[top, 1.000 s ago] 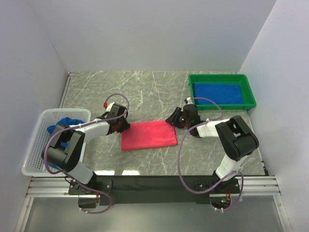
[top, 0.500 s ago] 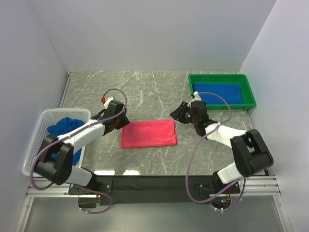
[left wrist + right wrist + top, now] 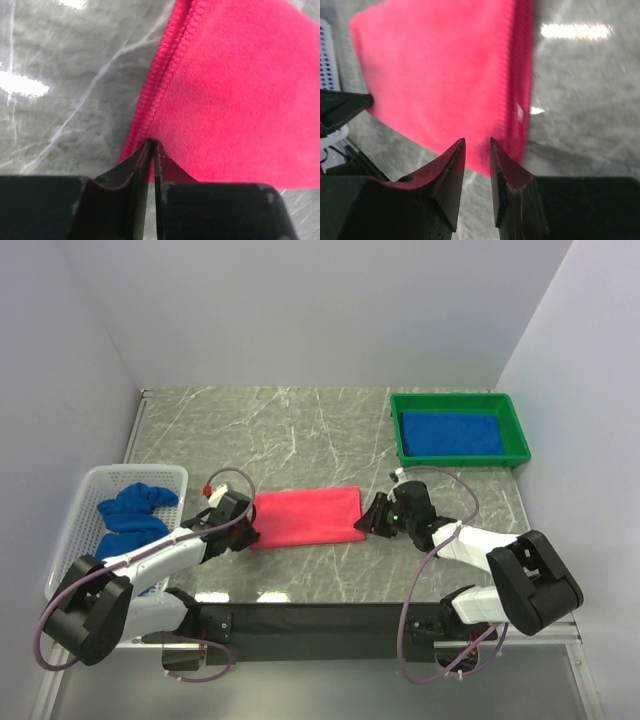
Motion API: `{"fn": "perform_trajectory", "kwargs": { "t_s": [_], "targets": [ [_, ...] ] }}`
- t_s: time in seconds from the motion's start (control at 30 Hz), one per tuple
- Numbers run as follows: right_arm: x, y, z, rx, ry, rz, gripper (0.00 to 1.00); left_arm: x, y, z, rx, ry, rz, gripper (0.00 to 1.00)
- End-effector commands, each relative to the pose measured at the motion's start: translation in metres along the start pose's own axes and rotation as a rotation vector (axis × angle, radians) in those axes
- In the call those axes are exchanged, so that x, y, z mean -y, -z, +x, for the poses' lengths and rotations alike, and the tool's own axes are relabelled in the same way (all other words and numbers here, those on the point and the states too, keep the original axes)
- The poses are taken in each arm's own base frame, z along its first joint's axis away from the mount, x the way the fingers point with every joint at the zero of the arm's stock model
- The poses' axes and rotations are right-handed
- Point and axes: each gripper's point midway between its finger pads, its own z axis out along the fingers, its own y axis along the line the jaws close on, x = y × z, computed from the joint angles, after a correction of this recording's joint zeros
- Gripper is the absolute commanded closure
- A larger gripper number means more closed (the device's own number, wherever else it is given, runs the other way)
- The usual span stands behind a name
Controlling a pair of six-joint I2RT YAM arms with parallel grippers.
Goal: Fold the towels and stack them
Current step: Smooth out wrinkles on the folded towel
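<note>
Left pincer [image 3: 151, 143] closed on the corner hem of red towel [image 3: 230, 100], which spreads ahead of its tips. Right pincer [image 3: 477, 144] a slit apart at the opposite corner, grip unclear. Grey marble desk [image 3: 300, 430] runs on beyond both, white walls [image 3: 300, 310] around

There is one red towel [image 3: 306, 517], one basket [image 3: 70, 540], one tray [image 3: 460, 405]. One blue towel [image 3: 452, 434] and one blue heap [image 3: 130, 515] show.

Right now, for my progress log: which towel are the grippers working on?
The red towel mid-table, with the left gripper and right gripper at its near corners. The blue towels sit in the white basket and green tray.
</note>
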Motion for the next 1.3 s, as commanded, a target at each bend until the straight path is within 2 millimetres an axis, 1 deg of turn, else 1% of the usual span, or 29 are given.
{"fn": "perform_trajectory", "kwargs": {
  "t_s": [0.0, 0.2, 0.3, 0.4, 0.43, 0.47, 0.5, 0.53, 0.57, 0.6, 0.63, 0.67, 0.7, 0.73, 0.77, 0.8, 0.83, 0.87, 0.9, 0.93, 0.97, 1.0, 1.03, 1.07, 1.1, 1.13, 1.17, 1.23, 1.27],
  "targets": [
    [0.007, 0.005, 0.005, -0.001, -0.026, 0.029, 0.66, -0.003, -0.002, 0.004, 0.008, 0.059, 0.002, 0.87],
    [0.032, 0.000, 0.021, -0.063, -0.074, 0.101, 0.66, -0.021, -0.006, 0.009, 0.007, 0.063, -0.061, 0.87],
    [0.036, 0.001, 0.017, -0.045, -0.065, 0.124, 0.66, -0.026, -0.006, 0.005, 0.021, 0.044, -0.102, 0.86],
    [0.030, 0.007, 0.008, -0.013, -0.032, 0.119, 0.67, -0.025, -0.003, -0.008, 0.056, -0.005, -0.136, 0.78],
    [0.030, 0.010, 0.006, -0.011, -0.026, 0.126, 0.66, -0.013, 0.001, -0.019, 0.077, -0.018, -0.123, 0.75],
    [0.028, 0.013, 0.001, 0.005, -0.013, 0.127, 0.67, -0.009, 0.004, -0.028, 0.098, -0.031, -0.131, 0.73],
    [0.022, 0.019, -0.012, 0.056, 0.019, 0.130, 0.66, -0.012, 0.006, -0.033, 0.106, -0.076, -0.168, 0.66],
    [0.025, 0.025, -0.013, 0.058, 0.029, 0.159, 0.66, -0.003, 0.009, -0.041, 0.117, -0.094, -0.162, 0.62],
    [0.019, 0.032, -0.024, 0.104, 0.053, 0.160, 0.66, 0.020, 0.018, -0.059, 0.150, -0.119, -0.123, 0.59],
    [0.017, 0.038, -0.034, 0.132, 0.089, 0.182, 0.64, 0.028, 0.020, -0.066, 0.168, -0.141, -0.134, 0.48],
    [0.027, 0.046, -0.037, 0.149, 0.095, 0.243, 0.62, 0.050, 0.032, -0.082, 0.198, -0.151, -0.107, 0.43],
    [0.023, 0.055, -0.048, 0.195, 0.113, 0.250, 0.60, 0.063, 0.037, -0.082, 0.202, -0.189, -0.097, 0.39],
    [0.020, 0.061, -0.055, 0.220, 0.131, 0.262, 0.55, 0.072, 0.036, -0.084, 0.204, -0.214, -0.107, 0.30],
    [0.026, 0.067, -0.057, 0.230, 0.135, 0.302, 0.52, 0.093, 0.048, -0.092, 0.218, -0.222, -0.080, 0.26],
    [0.024, 0.075, -0.064, 0.265, 0.137, 0.311, 0.45, 0.109, 0.051, -0.085, 0.209, -0.256, -0.058, 0.24],
    [0.024, 0.080, -0.069, 0.284, 0.139, 0.324, 0.34, 0.119, 0.046, -0.078, 0.192, -0.285, -0.065, 0.22],
    [0.027, 0.084, -0.069, 0.290, 0.135, 0.347, 0.29, 0.140, 0.053, -0.080, 0.200, -0.294, -0.034, 0.21],
    [0.029, 0.091, -0.075, 0.330, 0.131, 0.369, 0.23, 0.157, 0.056, -0.065, 0.185, -0.329, -0.003, 0.21],
    [0.033, 0.095, -0.076, 0.351, 0.113, 0.388, 0.12, 0.165, 0.047, -0.051, 0.157, -0.362, -0.013, 0.22],
    [0.035, 0.098, -0.076, 0.363, 0.107, 0.401, 0.09, 0.187, 0.052, -0.047, 0.150, -0.373, 0.022, 0.22],
    [0.037, 0.106, -0.082, 0.410, 0.100, 0.422, 0.07, 0.201, 0.053, -0.027, 0.127, -0.409, 0.046, 0.22],
    [0.042, 0.108, -0.081, 0.427, 0.083, 0.437, 0.03, 0.206, 0.038, -0.011, 0.098, -0.448, 0.022, 0.22],
    [0.045, 0.111, -0.081, 0.441, 0.074, 0.447, 0.02, 0.228, 0.042, -0.006, 0.101, -0.457, 0.057, 0.23],
    [0.046, 0.117, -0.084, 0.478, 0.061, 0.452, 0.02, 0.229, 0.028, 0.019, 0.069, -0.517, 0.021, 0.24],
    [0.049, 0.118, -0.082, 0.485, 0.054, 0.459, 0.02, 0.235, 0.025, 0.028, 0.061, -0.538, 0.021, 0.25],
    [0.050, 0.120, -0.082, 0.495, 0.049, 0.458, 0.02, 0.252, 0.029, 0.032, 0.068, -0.544, 0.045, 0.26],
    [0.049, 0.123, -0.082, 0.511, 0.042, 0.447, 0.02, 0.251, 0.018, 0.051, 0.047, -0.592, 0.017, 0.27],
    [0.053, 0.123, -0.079, 0.515, 0.031, 0.448, 0.02, 0.266, 0.016, 0.061, 0.047, -0.615, 0.035, 0.31],
    [0.052, 0.124, -0.078, 0.524, 0.024, 0.440, 0.02, 0.265, 0.006, 0.074, 0.032, -0.645, 0.020, 0.32]
  ]
}}
